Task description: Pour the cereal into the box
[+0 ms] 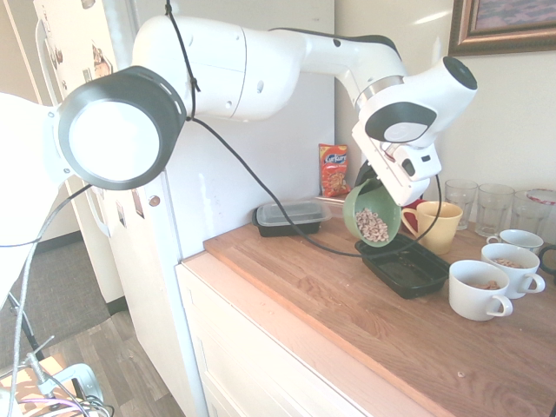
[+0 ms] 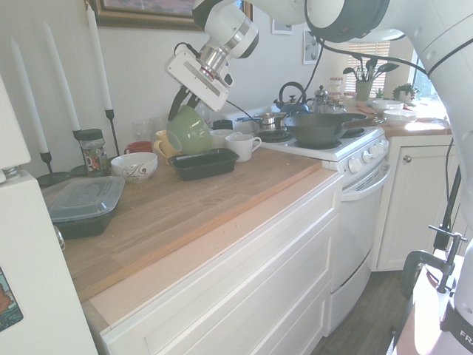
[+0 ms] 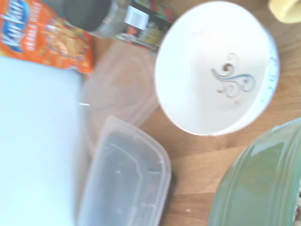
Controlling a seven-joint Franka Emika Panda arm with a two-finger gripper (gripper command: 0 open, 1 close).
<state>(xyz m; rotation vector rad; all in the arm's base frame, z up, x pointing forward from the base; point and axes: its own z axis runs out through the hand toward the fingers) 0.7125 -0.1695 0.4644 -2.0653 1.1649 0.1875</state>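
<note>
A green bowl is held tilted above the wooden countertop, its mouth turned down toward the black tray that lies flat just below it. The gripper is seen clenched on the bowl's upper rim. The cereal is gathered against the bowl's lowered lip, directly over the near end of the tray; none can be made out inside the tray. A yellow mug stands just behind the tray, and three white cups are grouped beside it toward the counter's far end. A lidded black container sits at the counter's end by the refrigerator, with an orange snack packet propped behind it. A patterned white bowl is shown in the wrist view.
</note>
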